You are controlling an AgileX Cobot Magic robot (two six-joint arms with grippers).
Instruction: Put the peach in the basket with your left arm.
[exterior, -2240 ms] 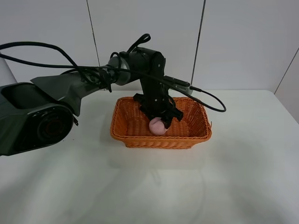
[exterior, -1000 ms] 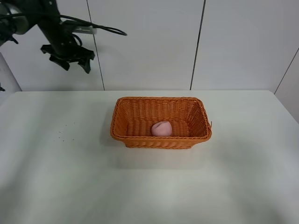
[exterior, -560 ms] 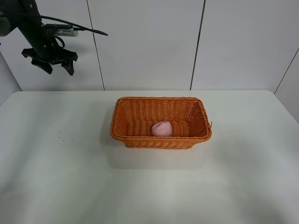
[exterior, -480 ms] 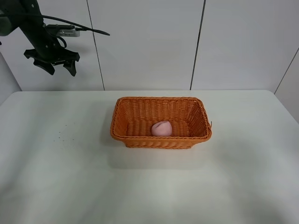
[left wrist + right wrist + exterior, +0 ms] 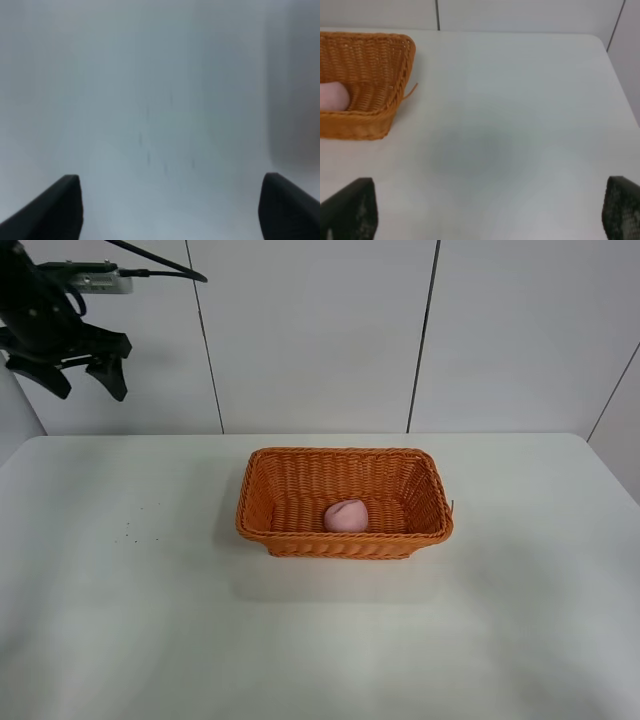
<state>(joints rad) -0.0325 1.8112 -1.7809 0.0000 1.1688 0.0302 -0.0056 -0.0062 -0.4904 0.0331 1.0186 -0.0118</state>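
The peach lies inside the basket — the left gripper, spread wide and empty, should retreat clear of the basket.

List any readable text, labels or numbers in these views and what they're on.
None readable in any view.
Basket: plain wicker, no tag.
Peach: no sticker.
Table: only a few tiny dark specks, not writing.
Left tool: plain black, no visible marking.
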